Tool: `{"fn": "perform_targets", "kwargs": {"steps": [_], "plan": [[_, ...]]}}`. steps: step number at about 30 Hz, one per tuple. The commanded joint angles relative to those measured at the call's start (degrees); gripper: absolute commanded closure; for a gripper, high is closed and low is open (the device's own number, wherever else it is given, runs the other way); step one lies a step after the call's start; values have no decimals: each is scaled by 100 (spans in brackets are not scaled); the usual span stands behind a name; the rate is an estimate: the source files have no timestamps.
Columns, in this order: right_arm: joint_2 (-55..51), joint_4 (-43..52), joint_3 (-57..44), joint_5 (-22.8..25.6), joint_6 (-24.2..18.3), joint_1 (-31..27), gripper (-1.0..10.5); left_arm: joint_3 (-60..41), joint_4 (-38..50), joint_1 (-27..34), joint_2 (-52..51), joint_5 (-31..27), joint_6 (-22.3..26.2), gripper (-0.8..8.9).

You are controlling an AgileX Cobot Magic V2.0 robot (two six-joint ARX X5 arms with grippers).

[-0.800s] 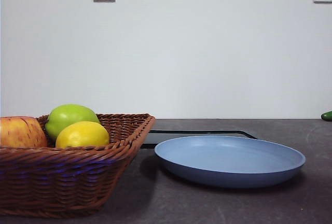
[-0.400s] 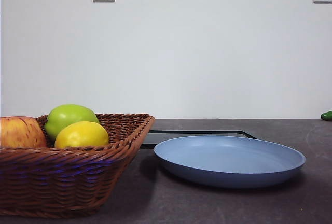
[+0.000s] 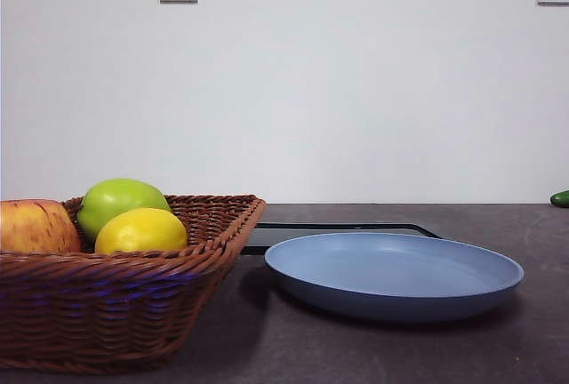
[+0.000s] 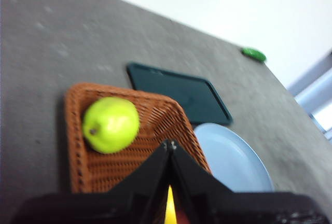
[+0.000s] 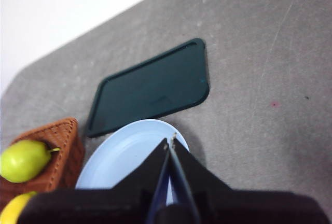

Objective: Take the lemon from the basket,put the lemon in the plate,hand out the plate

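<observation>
The lemon [image 3: 140,230] lies in the basket [image 3: 107,308], beside the plate [image 3: 394,275].

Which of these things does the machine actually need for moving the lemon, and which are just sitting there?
Needed: lemon, still in the basket; blue plate, nothing on it.

Just lying about: green apple, red-yellow apple, black tray, small green thing at the far table edge.

No displacement being shown across the front view pictures, the lemon [image 3: 140,231] being left in the same spot in the basket [image 3: 133,300], the plate [image 3: 394,275] being kept in the same place on the desk [image 3: 356,353].
</observation>
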Motion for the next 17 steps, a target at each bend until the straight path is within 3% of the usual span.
{"fn": "perform_targets", "kwargs": {"steps": [1,8,11,14,17], "plan": [[595,-116,348,-35,-444,7,944,216,9,-61,400,144,179,807],[2601,-168,841,-905,-793,9,943,667,-17,-330,1276,555,306,807],[3635,83,879,-1381,-820,13,849,815,-17,-549,1414,610,308,807],[4441,372,881,-1379,-817,37,755,844,-35,-750,1412,610,302,807],[4924,654,881,-1381,-817,111,751,844,-131,-911,1414,566,302,807]]}}
